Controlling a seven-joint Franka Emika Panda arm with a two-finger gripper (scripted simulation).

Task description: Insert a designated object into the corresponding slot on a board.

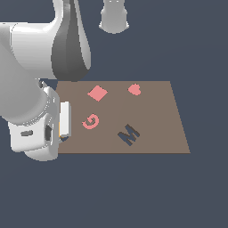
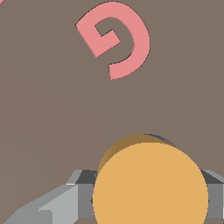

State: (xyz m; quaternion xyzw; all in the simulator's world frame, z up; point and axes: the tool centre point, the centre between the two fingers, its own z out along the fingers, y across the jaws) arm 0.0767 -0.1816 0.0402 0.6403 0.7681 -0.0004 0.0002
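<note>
The orange-yellow disc (image 2: 151,188) fills the near part of the wrist view, held between my gripper's (image 2: 148,194) grey fingers (image 2: 81,194). It sits just over the brown board (image 2: 52,113). A thin navy sliver of the round hole (image 2: 162,138) shows at the disc's rim; the rest of the hole is hidden under the disc. In the exterior view my gripper (image 1: 63,120) is at the board's (image 1: 151,116) left edge. Only an orange sliver of the disc (image 1: 60,128) shows there, and the hole is mostly hidden by the arm.
The board carries a pink G (image 1: 91,121) (image 2: 124,39) close to the gripper, a pink diamond (image 1: 97,93), a pink heart (image 1: 135,89) and a dark M cutout (image 1: 129,134). The arm's white links (image 1: 26,89) cover the exterior view's left. A grey-white body (image 1: 115,18) stands beyond the board.
</note>
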